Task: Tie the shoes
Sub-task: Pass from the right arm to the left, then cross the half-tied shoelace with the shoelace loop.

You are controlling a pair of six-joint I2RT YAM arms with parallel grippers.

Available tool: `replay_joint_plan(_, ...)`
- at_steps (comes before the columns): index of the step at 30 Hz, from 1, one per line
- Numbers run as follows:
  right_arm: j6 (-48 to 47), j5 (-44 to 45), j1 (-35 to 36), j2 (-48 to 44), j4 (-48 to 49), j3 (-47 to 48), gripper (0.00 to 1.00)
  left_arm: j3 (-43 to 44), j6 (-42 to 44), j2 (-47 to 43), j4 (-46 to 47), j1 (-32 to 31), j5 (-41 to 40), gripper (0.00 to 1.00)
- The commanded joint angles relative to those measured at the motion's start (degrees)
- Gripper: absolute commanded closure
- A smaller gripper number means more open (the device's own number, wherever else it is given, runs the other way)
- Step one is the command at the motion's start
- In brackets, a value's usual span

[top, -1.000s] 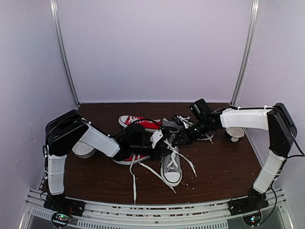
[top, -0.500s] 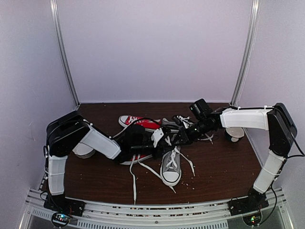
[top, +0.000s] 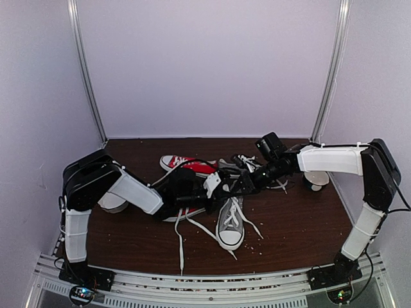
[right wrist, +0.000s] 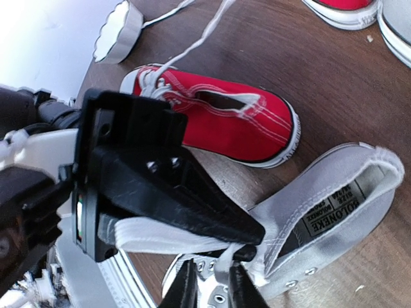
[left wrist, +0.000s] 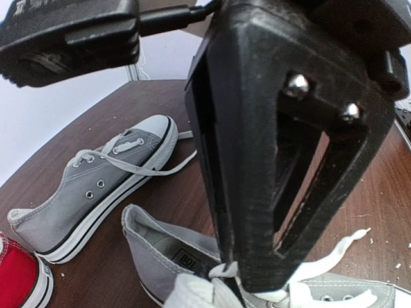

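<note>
The nearer of the grey shoes (top: 231, 226) sits about mid-desk, toe cap pointing at the near edge and heel under the two pincers. The desk (top: 302, 224) is dark brown wood. The left pincer (right wrist: 250, 235) is pressed together on a flat white lace (right wrist: 167, 244) just above the shoe's eyelets. In the left wrist view the lace bunches out from under its black tips. The right pincer (right wrist: 212, 271) comes in from the opposite side, and its two fingers stand slightly spread. A strand rises between them, and they do not look clamped on it.

The second grey shoe (left wrist: 96, 186) lies further toward the far edge, apart from the first, its lace trailing loose over the wood. A red sneaker (right wrist: 225, 122) lies beside the worked shoe's open heel. Another red sneaker (top: 185, 214) shows partly from under the left arm.

Compared with a second ago, the left pincer has gone from spread to shut, and the right one has gone from shut to a small gap. Seen from above, the two pincers have stayed close together over the heel, the left one shifting a little toward the far edge. The grey shoe has straightened slightly, though its toe remains almost where it was. The loose strand lying on its right side has pulled in a bit toward the shoe. The long strand running toward the near edge lies unchanged.
</note>
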Motion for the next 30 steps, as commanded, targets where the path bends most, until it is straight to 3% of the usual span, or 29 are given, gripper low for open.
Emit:
replay_joint_plan(1, -0.9, -2.0, -0.9, -4.3, 0.6, -0.2, 0.73, -1.5, 0.7, 0.8, 5.1, -0.2, -2.6, 1.00)
replay_joint_plan(6, 0.4, -1.6, -5.1, -6.0, 3.4, -2.2, 0.70, -2.0, 0.6, 0.6, 6.3, -0.2, -3.0, 1.00)
replay_joint_plan(10, -0.5, 1.6, -5.5, -2.9, 1.7, -1.3, 0.85, -2.2, 0.4, 0.5, 7.0, -0.2, -2.9, 1.00)
replay_joint_plan(13, -1.1, 0.5, -5.3, -0.2, 2.4, -1.0, 0.89, -2.4, 0.1, 0.4, 7.7, -0.2, -2.7, 1.00)
replay_joint_plan(19, -0.9, -7.0, -4.4, 2.8, 6.3, -1.7, 0.87, -2.4, 0.3, 0.4, 7.6, -0.2, -2.5, 1.00)
replay_joint_plan(30, 1.7, -11.6, -3.4, 5.8, 11.7, -3.1, 0.85, -2.1, 0.3, 0.4, 7.3, -0.3, -2.3, 1.00)
